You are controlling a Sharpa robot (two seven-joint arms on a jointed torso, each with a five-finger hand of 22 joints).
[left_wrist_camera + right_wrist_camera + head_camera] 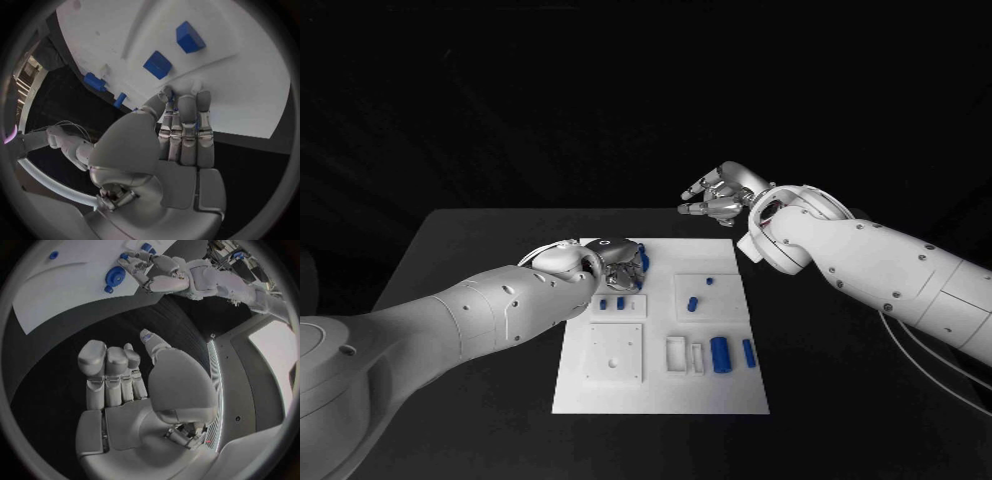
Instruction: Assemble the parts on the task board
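The white task board point(661, 385) lies in the middle of the table. My left hand point(609, 263) hovers low over its far left corner, fingers held together and closed round a blue part point(642, 259); blue peeks between the fingers point(199, 119). Two small blue blocks point(157, 64) stand in a raised plate point(635, 303) just in front of that hand. Blue pegs point(708, 281) sit on a second plate, and a blue cylinder point(720, 354) lies with a thin blue piece point(749, 352) near the right edge. My right hand point(718, 196) hangs raised past the board's far edge, fingers apart, holding nothing point(115, 375).
A white square block point(617, 350) and small white holders point(676, 352) stand on the near half of the board. Black table point(459, 250) surrounds the board on all sides. My right forearm point(877, 270) reaches over the table's right side.
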